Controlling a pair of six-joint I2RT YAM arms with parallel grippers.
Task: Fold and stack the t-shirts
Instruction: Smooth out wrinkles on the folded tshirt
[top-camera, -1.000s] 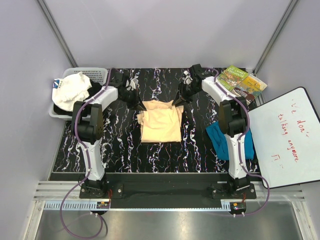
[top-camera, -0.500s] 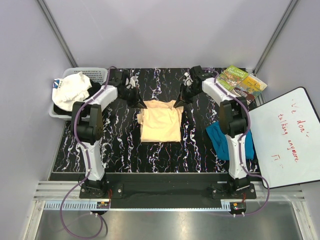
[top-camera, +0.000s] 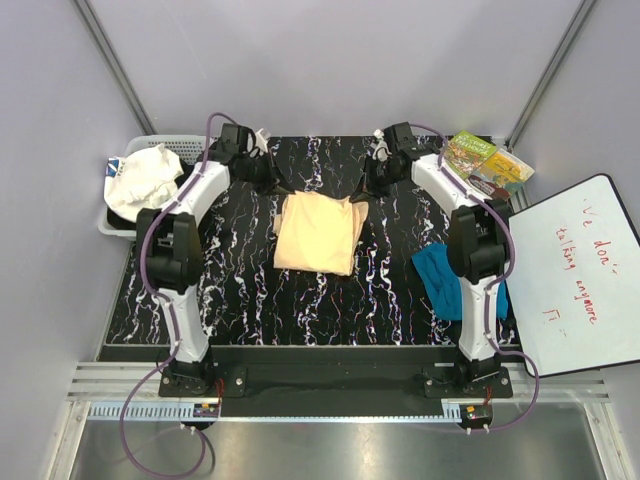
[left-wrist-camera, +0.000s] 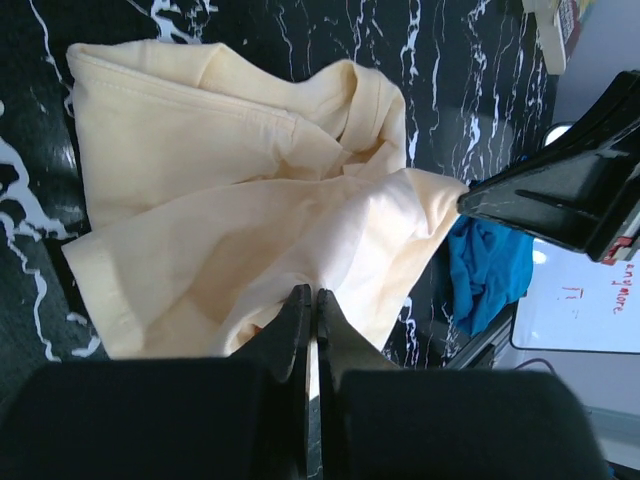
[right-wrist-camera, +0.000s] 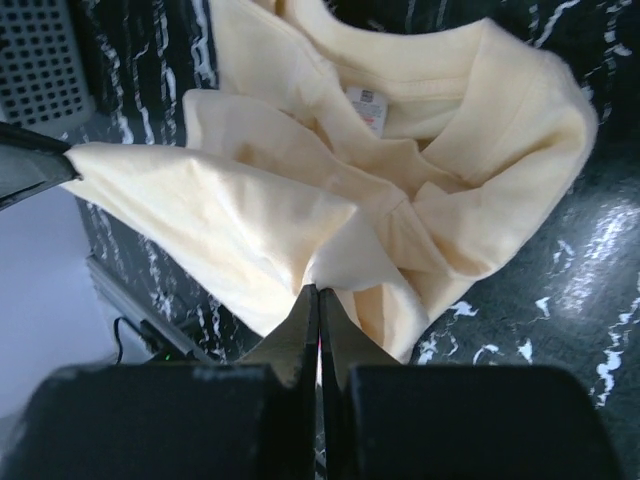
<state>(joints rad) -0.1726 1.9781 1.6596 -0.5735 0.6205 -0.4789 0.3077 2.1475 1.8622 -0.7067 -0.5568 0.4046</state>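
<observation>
The left gripper (left-wrist-camera: 310, 300) was pinched tight on the yellow shirt (top-camera: 318, 232), with cloth squeezed between its two tips. The right gripper (right-wrist-camera: 318, 295) was pinched tight on the same shirt, at the other corner. The shirt's far edge hung between the two grippers, lifted a little. The rest of it lay on the table (top-camera: 250, 290), spreading from the tips back toward the arm bases. The blue shirt (top-camera: 440, 280) lay in a heap well behind the right gripper, beside that arm, and nothing touched it. It looked like the yellow shirt was in the middle of being folded, and the blue one had not been started. Next, both grippers would likely need to lay the held edge down at the far side and let go almost at once. They would need to move together so the edge came down straight.
</observation>
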